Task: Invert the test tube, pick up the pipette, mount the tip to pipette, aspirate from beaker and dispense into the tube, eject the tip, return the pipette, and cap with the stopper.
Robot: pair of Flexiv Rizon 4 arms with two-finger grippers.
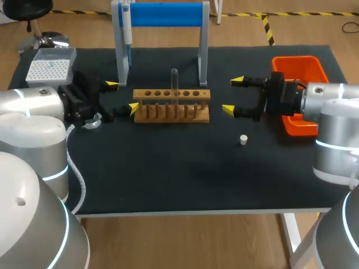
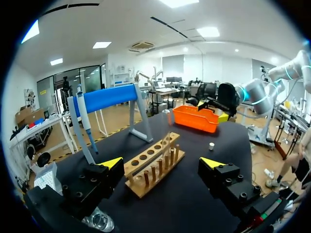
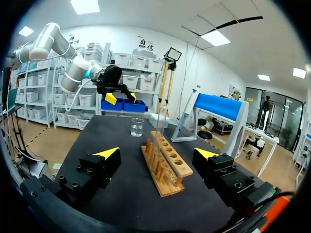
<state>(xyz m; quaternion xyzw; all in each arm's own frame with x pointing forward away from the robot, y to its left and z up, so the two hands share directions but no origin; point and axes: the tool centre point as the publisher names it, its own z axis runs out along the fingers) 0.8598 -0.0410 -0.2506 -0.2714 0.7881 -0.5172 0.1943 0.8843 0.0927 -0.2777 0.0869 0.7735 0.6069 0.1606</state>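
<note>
Worktop (image 1: 168, 168): black surface.

Wooden rack (image 1: 171, 105): mid-worktop, toward the far edge, long side parallel to that edge.

Test tube (image 1: 174, 84): clear, standing upside down in one of the rack's middle holes.

Pipette (image 1: 127, 28): hangs on the left post of the blue-barred stand (image 1: 162, 14), which sits at the far edge behind the rack.

Tip box (image 1: 50, 64): far left corner.

Beaker (image 3: 137, 127): near the left edge, just beside the left pincer; partly hidden by it in the head view.

Stopper (image 1: 243, 139): small and white, lying alone on the worktop, nearer the front edge than the right pincer.

Orange bin (image 1: 297, 70): far right corner, partly behind the right arm.

Left pincer (image 1: 123, 96): released, nothing in it, fingers spread at the rack's left end.

Right pincer (image 1: 233, 95): released, nothing in it, facing the rack's right end with a gap between.
</note>
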